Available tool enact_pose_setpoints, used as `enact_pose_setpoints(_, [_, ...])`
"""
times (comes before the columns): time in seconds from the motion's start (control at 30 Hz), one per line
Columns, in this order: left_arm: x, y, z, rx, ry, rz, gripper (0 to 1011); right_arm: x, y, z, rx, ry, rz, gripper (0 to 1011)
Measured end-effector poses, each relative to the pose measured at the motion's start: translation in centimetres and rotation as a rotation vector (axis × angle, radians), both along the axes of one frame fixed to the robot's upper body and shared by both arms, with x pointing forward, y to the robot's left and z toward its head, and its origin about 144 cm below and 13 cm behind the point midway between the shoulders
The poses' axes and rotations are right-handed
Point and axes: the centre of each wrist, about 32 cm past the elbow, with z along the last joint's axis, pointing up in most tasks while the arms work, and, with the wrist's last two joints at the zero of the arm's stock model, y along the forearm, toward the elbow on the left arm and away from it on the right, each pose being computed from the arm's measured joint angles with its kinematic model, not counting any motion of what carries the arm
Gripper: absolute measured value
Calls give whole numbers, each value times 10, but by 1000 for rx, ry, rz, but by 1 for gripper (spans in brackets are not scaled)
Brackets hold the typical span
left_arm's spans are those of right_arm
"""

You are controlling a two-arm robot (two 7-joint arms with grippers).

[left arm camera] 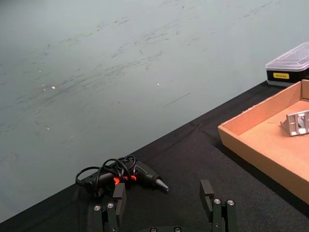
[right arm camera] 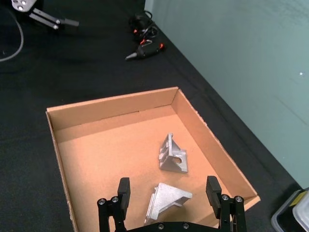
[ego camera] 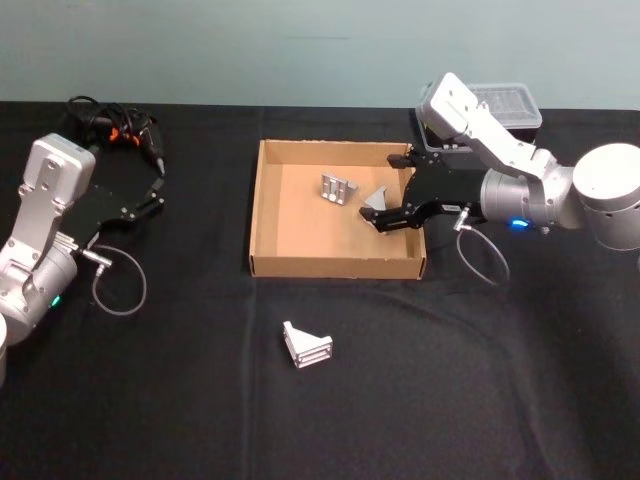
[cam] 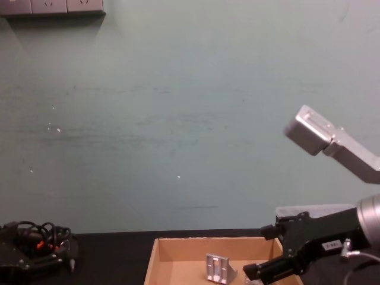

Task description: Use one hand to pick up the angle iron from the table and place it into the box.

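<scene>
The tan box (ego camera: 268, 228) sits mid-table with two angle irons lying on its floor, one near the middle (ego camera: 338, 187) and one toward the right wall (ego camera: 378, 198). A third angle iron (ego camera: 307, 345) lies on the black table (ego camera: 180, 400) in front of the box. My right gripper (ego camera: 391, 192) hovers open over the box's right side. In the right wrist view its fingers (right arm camera: 123, 191) straddle the nearer angle iron (right arm camera: 169, 199) without touching it, and the other iron (right arm camera: 173, 154) lies farther in. My left gripper (ego camera: 150, 195) rests open at the far left.
A black case with a clear lid (ego camera: 505, 105) stands behind the right arm. A black and orange hand tool with a coiled cable (ego camera: 125, 130) lies at the back left, close to the left gripper (left arm camera: 163, 195). Bare tabletop spreads around the front angle iron.
</scene>
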Motion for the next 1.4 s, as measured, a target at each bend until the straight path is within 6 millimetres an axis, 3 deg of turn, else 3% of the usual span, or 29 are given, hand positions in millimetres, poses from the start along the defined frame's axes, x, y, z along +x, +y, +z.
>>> enact_pose_setpoints(0.23, [0, 0, 0, 0, 0, 0, 1000, -11, -8, 7, 32, -27, -7, 1004])
enact_pose_setpoints(0.77, [0, 0, 0, 0, 0, 0, 1000, -71, -21, 43, 127, -67, 142, 1004])
enact_pose_setpoints(0.97, [0, 0, 0, 0, 0, 0, 1000, -85, -21, 44, 143, -34, 210, 1004])
enact_pose_setpoints(1.4, [0, 0, 0, 0, 0, 0, 1000, -103, -18, 28, 92, 94, 362, 1004])
